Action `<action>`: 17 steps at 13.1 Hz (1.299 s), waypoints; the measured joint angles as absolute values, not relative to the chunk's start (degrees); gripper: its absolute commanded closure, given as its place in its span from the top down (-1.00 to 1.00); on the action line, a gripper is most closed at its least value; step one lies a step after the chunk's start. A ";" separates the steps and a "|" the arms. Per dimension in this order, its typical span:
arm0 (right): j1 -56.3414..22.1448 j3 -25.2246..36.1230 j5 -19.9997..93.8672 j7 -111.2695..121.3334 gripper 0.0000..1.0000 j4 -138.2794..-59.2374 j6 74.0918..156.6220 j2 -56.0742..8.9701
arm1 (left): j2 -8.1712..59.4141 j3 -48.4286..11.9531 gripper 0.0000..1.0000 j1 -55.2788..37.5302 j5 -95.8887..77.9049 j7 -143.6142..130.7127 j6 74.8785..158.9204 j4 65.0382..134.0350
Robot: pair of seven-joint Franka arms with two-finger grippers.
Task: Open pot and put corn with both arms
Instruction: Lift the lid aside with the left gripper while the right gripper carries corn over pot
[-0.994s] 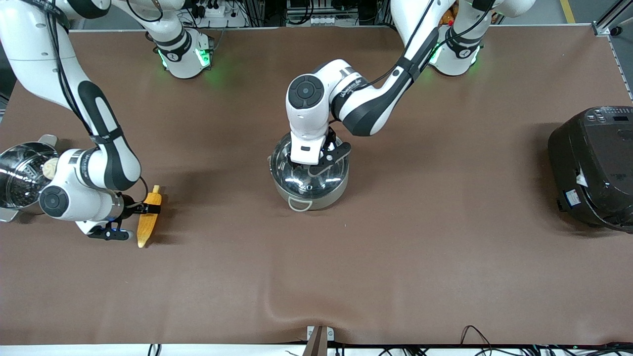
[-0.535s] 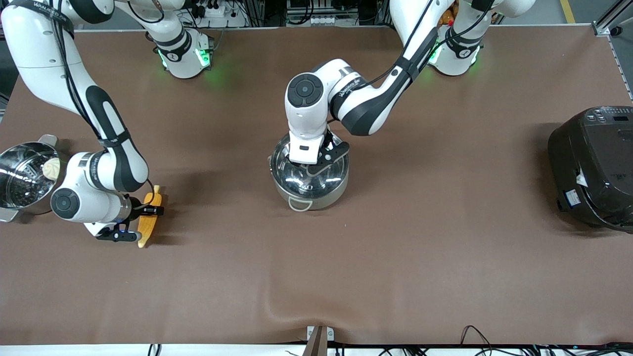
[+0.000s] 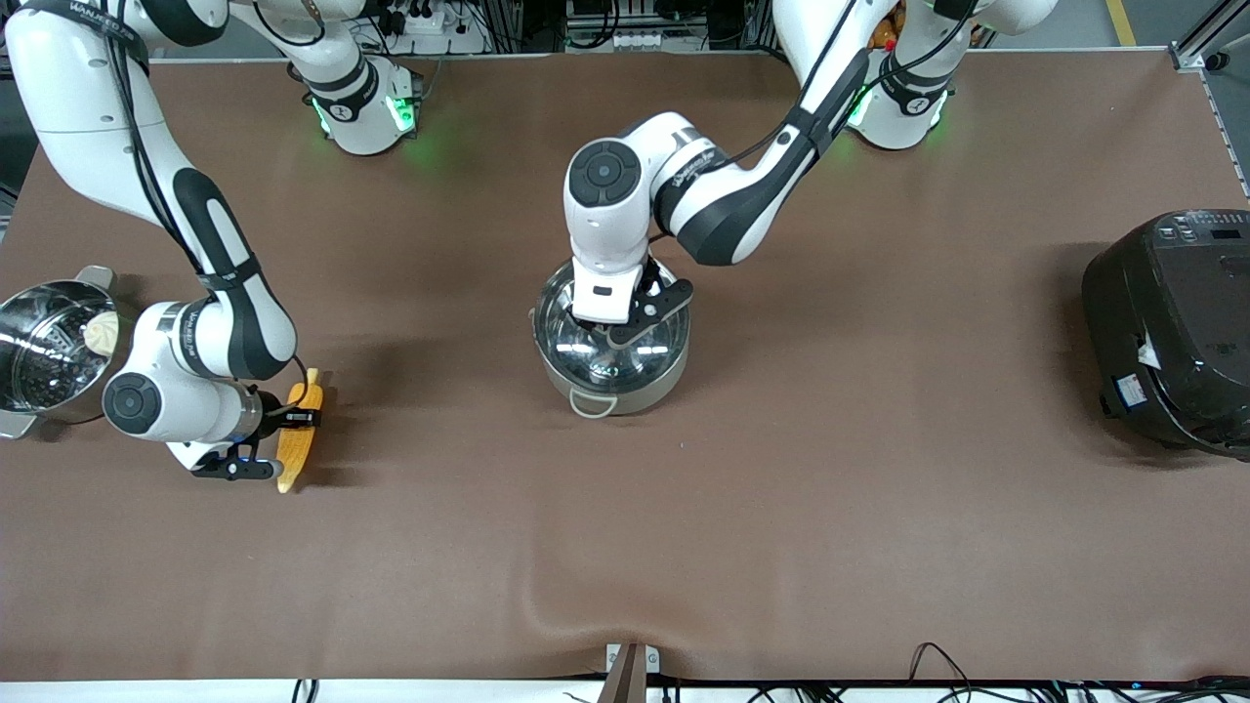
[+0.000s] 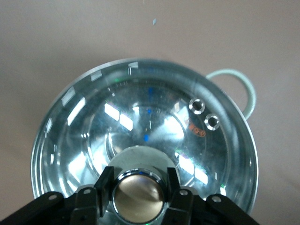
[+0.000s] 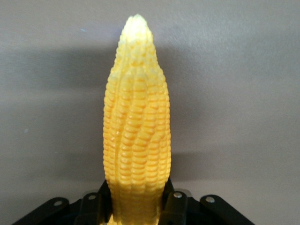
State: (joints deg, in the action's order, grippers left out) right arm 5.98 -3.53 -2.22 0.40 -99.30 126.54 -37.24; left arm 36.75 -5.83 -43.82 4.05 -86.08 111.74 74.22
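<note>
The steel pot (image 3: 611,383) stands mid-table with its glass lid (image 3: 569,337) on. My left gripper (image 3: 613,335) is over the lid. In the left wrist view its fingers (image 4: 104,186) are shut on the copper-coloured knob (image 4: 138,197) of the lid (image 4: 140,122). One grey loop handle (image 4: 240,87) shows at the rim. The yellow-orange corn (image 3: 296,441) lies toward the right arm's end of the table. My right gripper (image 3: 299,418) is closing on it. In the right wrist view the corn (image 5: 136,126) sticks out from between the fingers (image 5: 174,202), at or just above the table.
A steel pot with a perforated insert (image 3: 29,351) and a white bun (image 3: 99,332) stands beside the right arm's hand. A big black electric cooker (image 3: 1172,327) stands at the left arm's end. The brown cloth has a ripple (image 3: 576,605) near the front edge.
My right gripper and the corn have shifted slightly toward the pot. My left gripper has stayed on the lid knob, and the lid is still on the pot.
</note>
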 measured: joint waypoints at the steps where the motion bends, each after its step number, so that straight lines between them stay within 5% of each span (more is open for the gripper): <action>1: 5.83 -3.62 -2.24 1.07 -1.00 -98.80 125.43 -36.41 | 35.20 -5.62 -1.00 -43.31 5.22 -85.64 109.75 74.01; 7: -1.07 -4.41 -2.26 2.17 -1.00 -97.54 116.31 -27.26 | 24.17 -5.04 -1.00 -33.24 5.75 -71.15 99.20 74.59; 12: -12.99 -4.83 -2.13 2.04 -1.00 -89.58 100.85 -21.24 | 17.69 -5.03 -1.00 -20.19 4.29 -51.78 98.29 83.65; 17: -25.32 -5.11 -2.08 1.81 -1.00 -84.15 98.15 -20.72 | 18.01 -5.07 -1.00 -13.70 4.11 -48.44 111.62 98.68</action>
